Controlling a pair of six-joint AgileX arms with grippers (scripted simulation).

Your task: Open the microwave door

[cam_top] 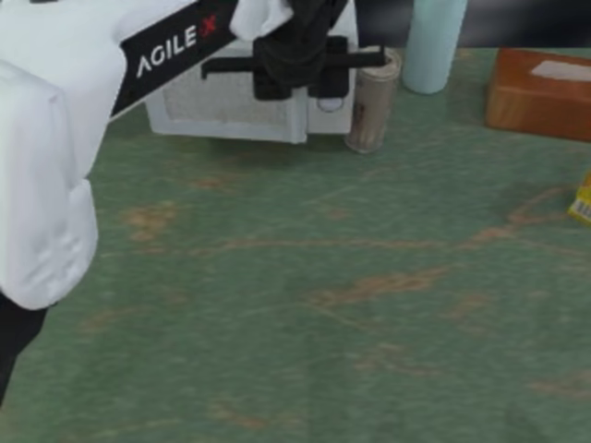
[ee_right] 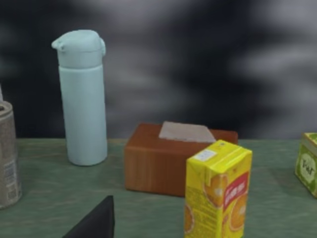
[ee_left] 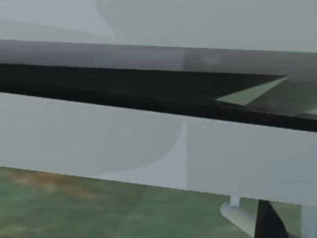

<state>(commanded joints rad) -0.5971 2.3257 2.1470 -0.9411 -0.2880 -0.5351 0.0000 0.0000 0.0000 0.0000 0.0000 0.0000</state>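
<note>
Swinging the microwave door (cam_top: 226, 101) open well depends, as I judge it, on catching its free edge and pulling along an arc around the hinge side, not straight back, so the small oven does not slide on the surface (cam_top: 305, 305).

The microwave (cam_top: 185, 125) stands at the far edge of the surface, left of centre in the top view, its front facing the camera. The door's grey speckled window shows below the arm, and 1 round knob (cam_top: 330, 103) peeks out at the front's right end.

The left gripper (cam_top: 295, 60) hangs right over the microwave's front upper edge, its black body and crossbar covering much of the door's top. I cannot tell how far its fingers are apart or whether they have hold of anything. The left wrist view shows white panels with a dark gap between them, very close; whether that gap is the door's seam I cannot say.

The right arm is parked out of the top view; its wrist camera looks at a pale blue bottle (ee_right: 81, 99), a brown tissue box (ee_right: 168, 158) and a yellow juice carton (ee_right: 218, 191).

A beige can (cam_top: 371, 106) stands just beside the microwave's right end, so a door swinging that way could knock it.
</note>
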